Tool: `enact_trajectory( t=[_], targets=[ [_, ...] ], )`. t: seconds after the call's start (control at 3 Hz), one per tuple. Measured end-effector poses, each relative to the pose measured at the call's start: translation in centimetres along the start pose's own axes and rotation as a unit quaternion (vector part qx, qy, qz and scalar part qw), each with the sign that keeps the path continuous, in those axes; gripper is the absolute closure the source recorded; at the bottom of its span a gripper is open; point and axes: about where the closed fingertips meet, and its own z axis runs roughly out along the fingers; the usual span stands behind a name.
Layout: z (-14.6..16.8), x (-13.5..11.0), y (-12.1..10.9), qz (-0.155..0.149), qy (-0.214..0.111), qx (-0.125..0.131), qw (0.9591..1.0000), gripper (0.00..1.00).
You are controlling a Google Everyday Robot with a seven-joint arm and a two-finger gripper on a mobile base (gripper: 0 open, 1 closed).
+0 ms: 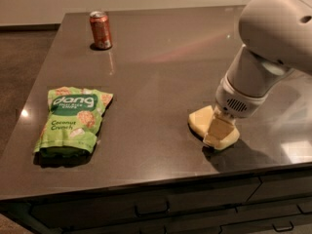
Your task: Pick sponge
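Near the front right corner of the counter (161, 72), the single camera view shows the sponge (199, 120) lying flat on the dark surface, a pale yellow block close to the front edge and well apart from everything else. Its long axis appears to run slantwise, from its left end, which sits a little farther back, toward the front right corner. The gripper (218, 131) is directly on top of it, or just above, covering the middle and right part of the sponge, so that only the left end and a strip along the front right side show. There is therefore no sideways gap to close: the sponge lies straight beneath the gripper, and the coming move is likely a matter of closing and lifting rather than reaching. Whether the gripper is open, closed, or already has hold of the sponge cannot be told from here, since its cream body blends with the foam and hides the contact. The arm (273, 28) comes in from the right rear, its large rounded white shell high over the right edge, and the wrist slopes steeply down and to the left, pointing the gripper almost straight down at the counter. At the left edge, a green snack bag (72, 118) lies flat, well apart from the sponge, and a soda can (100, 29) stands upright near the back left corner.
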Motion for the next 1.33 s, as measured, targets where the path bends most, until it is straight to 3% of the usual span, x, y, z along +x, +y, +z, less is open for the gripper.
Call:
enact_trajectory(
  t=[0.67,1.33],
  targets=[
    [-2.6,-2.4,-0.7,-0.019,-0.013,0.002,0.9997,0.99],
    [-7.6,-5.8,-0.8,-0.053,-0.06,-0.005,0.9968,1.0]
  ],
)
